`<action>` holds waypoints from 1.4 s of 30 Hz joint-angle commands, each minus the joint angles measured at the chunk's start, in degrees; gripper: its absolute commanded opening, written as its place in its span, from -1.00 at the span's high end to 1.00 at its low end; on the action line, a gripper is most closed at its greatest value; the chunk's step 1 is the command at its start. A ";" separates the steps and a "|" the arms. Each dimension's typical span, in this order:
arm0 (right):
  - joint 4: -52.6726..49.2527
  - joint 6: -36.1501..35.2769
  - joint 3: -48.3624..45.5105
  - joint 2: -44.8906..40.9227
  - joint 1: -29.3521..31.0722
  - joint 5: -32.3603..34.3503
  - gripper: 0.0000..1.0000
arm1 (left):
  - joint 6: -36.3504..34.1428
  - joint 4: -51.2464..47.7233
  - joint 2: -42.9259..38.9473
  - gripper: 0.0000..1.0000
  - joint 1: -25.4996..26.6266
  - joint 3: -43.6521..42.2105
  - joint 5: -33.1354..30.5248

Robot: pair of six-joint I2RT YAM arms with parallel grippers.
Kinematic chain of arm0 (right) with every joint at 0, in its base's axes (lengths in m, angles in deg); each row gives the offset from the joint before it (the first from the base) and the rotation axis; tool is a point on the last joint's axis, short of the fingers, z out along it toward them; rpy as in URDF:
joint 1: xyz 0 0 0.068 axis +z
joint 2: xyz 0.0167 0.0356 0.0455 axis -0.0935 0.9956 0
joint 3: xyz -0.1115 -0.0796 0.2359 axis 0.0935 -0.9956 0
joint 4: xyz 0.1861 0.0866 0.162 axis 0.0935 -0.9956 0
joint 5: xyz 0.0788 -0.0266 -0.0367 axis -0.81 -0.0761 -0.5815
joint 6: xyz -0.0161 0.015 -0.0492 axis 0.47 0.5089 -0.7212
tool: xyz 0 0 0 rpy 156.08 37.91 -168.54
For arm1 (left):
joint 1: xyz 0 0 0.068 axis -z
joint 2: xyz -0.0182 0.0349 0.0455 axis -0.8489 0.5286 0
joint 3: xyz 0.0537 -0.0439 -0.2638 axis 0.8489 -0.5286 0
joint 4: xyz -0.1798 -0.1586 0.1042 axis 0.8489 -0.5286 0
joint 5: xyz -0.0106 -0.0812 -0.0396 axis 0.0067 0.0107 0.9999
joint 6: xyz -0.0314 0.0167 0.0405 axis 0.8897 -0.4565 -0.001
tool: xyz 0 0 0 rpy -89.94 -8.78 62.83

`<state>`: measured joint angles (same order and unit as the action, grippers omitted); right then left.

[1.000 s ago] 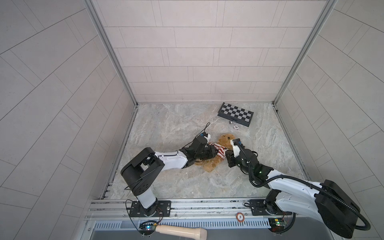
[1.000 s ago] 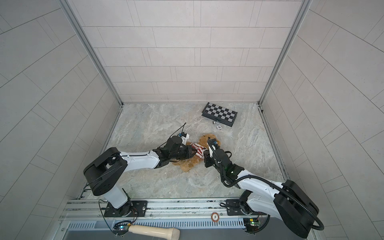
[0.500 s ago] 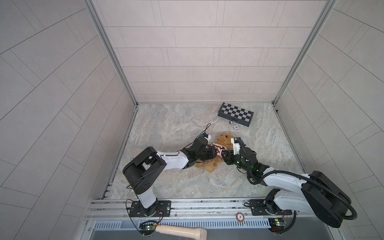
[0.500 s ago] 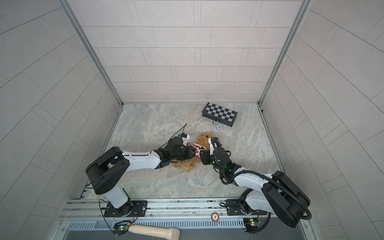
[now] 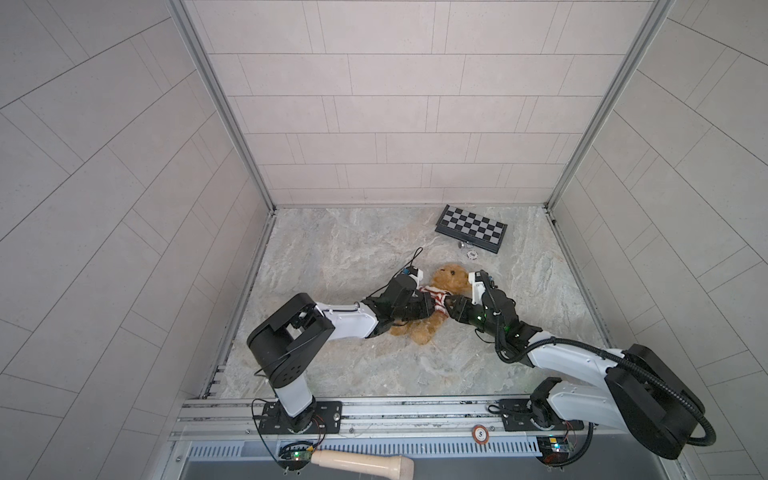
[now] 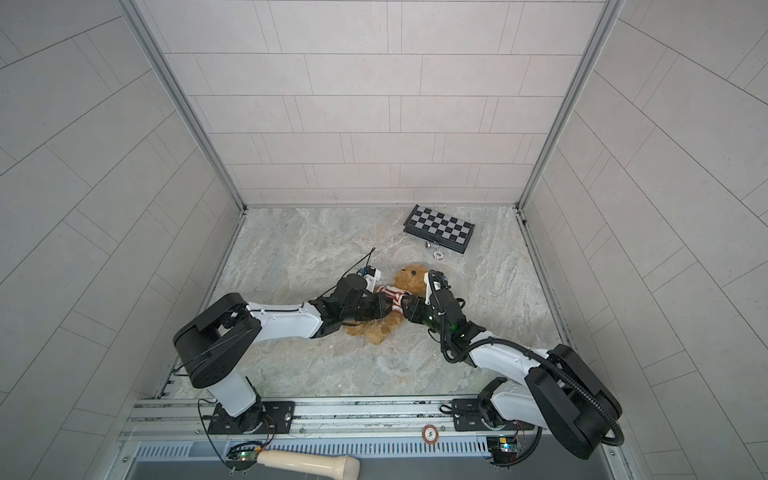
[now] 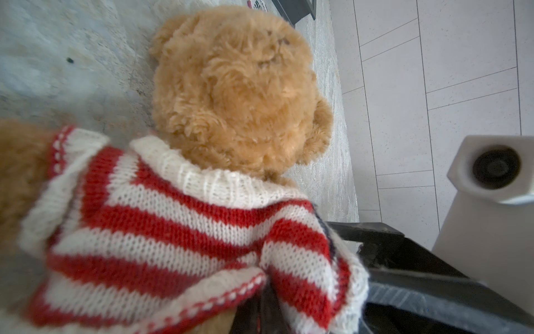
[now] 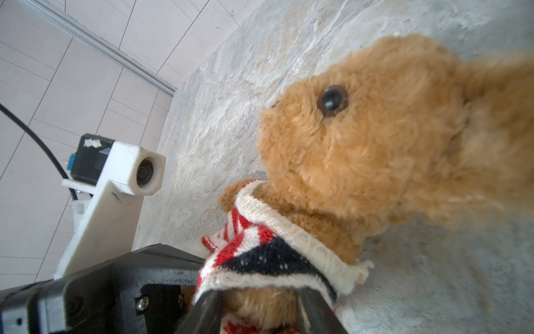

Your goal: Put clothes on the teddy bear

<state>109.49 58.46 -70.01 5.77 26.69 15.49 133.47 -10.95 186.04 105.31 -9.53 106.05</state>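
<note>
**Bear on its back mid-counter, sweater over its chest, a gripper on each side**

The teddy bear (image 5: 451,279) (image 6: 409,277) (image 7: 237,95) (image 8: 375,138) lies face up about the middle of the counter (image 5: 332,249). Its head points to the far edge and its legs to the near edge. A red-and-white striped sweater (image 5: 437,296) (image 6: 391,296) (image 7: 161,231) (image 8: 260,248) sits on its chest with the white collar round the neck. In the left wrist view a furry arm shows out of one cuff. The right wrist view shows a navy patch in the knit.

The left gripper (image 5: 428,309) comes in from the counter's left side, low against the bear's flank, clamped tight on the sweater's lower edge. The right gripper (image 5: 451,309) (image 8: 260,306) meets the bear from the right. Its jaws stand at a middling width, with the hem and the fur beneath between the fingers (image 8: 208,312).

A chessboard (image 5: 471,228) (image 6: 440,228) lies near the far right corner. A poker chip (image 5: 472,254) lies just beside it, toward the bear.
</note>
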 commanded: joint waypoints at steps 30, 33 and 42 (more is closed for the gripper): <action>4.47 11.66 4.31 14.42 -5.99 -9.80 0.22 | -1.03 0.90 6.30 1.00 2.81 2.66 3.72; 1.95 10.45 5.00 14.09 -5.19 -11.27 0.23 | -1.21 0.66 6.03 1.00 2.81 2.32 3.22; -10.01 3.98 6.86 13.13 -3.31 -13.79 0.37 | -2.17 -0.40 5.65 1.00 2.76 1.47 1.98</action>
<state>108.01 64.47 -62.32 19.05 21.36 6.77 132.94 -9.85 190.63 107.00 -7.31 107.54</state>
